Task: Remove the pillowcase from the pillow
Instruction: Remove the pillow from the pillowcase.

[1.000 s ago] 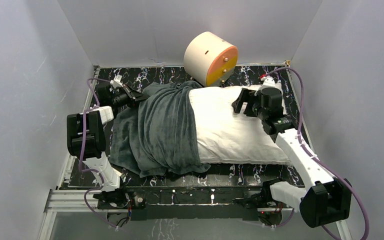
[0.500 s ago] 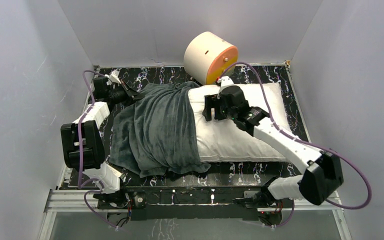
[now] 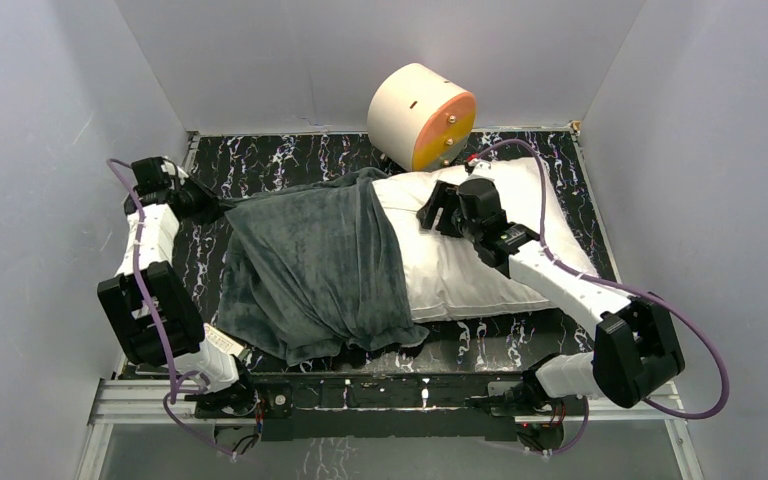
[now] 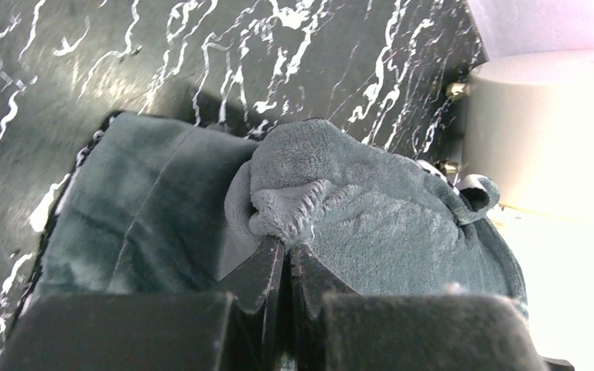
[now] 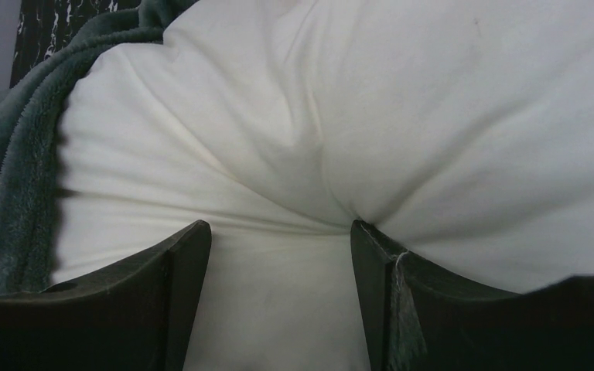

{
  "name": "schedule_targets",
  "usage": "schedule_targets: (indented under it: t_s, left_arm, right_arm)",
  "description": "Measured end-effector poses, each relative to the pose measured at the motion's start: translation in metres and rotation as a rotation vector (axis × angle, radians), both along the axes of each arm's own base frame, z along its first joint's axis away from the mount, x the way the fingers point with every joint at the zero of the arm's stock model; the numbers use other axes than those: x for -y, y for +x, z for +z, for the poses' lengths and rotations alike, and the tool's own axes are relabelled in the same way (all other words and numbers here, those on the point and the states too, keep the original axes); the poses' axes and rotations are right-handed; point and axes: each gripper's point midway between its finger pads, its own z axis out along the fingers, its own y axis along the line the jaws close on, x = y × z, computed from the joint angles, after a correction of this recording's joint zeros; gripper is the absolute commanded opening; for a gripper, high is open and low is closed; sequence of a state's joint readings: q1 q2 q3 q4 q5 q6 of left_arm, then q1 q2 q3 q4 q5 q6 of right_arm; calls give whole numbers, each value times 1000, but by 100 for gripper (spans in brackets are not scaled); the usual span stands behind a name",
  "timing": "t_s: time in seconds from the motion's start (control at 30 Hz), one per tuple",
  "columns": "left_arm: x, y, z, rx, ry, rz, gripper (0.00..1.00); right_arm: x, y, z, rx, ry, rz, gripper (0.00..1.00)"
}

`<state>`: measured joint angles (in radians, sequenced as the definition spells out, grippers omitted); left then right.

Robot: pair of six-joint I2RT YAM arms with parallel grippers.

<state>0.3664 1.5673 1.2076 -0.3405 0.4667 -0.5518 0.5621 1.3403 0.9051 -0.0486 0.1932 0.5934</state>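
The dark grey pillowcase (image 3: 310, 265) covers the left end of the white pillow (image 3: 460, 275), whose right part lies bare. My left gripper (image 3: 210, 207) is at the far left and shut on a bunched corner of the pillowcase (image 4: 371, 224); its fingertips pinch the fabric at the left gripper (image 4: 286, 246). My right gripper (image 3: 432, 212) rests on the pillow's upper middle, just right of the pillowcase's edge. In the right wrist view the right gripper (image 5: 278, 228) stands open, its fingers pressed into the pillow (image 5: 278, 116), with white fabric bulging between them. The pillowcase's edge (image 5: 15, 209) lies to the left.
A cream-and-orange cylinder (image 3: 422, 115) stands at the back wall behind the pillow, and shows at the right in the left wrist view as the cylinder (image 4: 541, 131). The black marbled table (image 3: 290, 155) is walled by grey panels on three sides.
My left gripper has drawn the pillowcase corner left and slightly toward the front, stretching the fabric. My right gripper came left across the pillow, settled onto it, and its jaws have narrowed.
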Motion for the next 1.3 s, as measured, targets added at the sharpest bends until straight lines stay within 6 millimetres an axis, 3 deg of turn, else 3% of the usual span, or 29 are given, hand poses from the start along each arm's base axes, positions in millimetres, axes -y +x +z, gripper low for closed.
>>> schedule_targets:
  t_s: [0.07, 0.1, 0.13, 0.23, 0.3, 0.37, 0.53, 0.63, 0.77, 1.0, 1.13, 1.3]
  left_arm:
    - [-3, -8, -5, -35, -11, 11, 0]
    - [-4, -11, -6, -48, -15, 11, 6]
    - [-4, -12, -7, -52, -19, 7, 19]
    - [-7, -13, -7, -34, -17, -9, 38]
    - [-14, -13, -8, -17, -9, 2, 65]
    - [-15, -20, -13, -18, 1, 4, 75]
    - [21, -50, -7, -17, 34, -64, 92]
    - [45, -79, 5, 18, 60, -113, 95]
    - [63, -119, 13, 68, 63, -129, 96]
    - [92, -182, -6, 16, -26, -135, 92]
    - [104, -199, -1, -13, -66, -132, 86]
    - [116, -217, -5, -86, -125, -113, 86]
  right_arm:
    - [-1, 1, 3, 3, 23, 0, 76]
    - [-1, 2, 4, 2, 30, 1, 77]
    - [-2, 2, 5, 2, 35, 3, 77]
    - [-1, 1, 6, -4, 40, 8, 77]
    - [2, 2, 6, -9, 39, 0, 78]
    - [2, 2, 8, -14, 41, -4, 80]
    - [2, 1, 12, -23, 51, -11, 84]
    - [3, 1, 15, -28, 51, -15, 87]
    - [3, 2, 18, -45, 48, -22, 90]
    - [0, 6, 20, -81, 39, -34, 95]
    - [0, 7, 21, -90, 50, -47, 96]
    - [1, 8, 22, -99, 54, -55, 97]
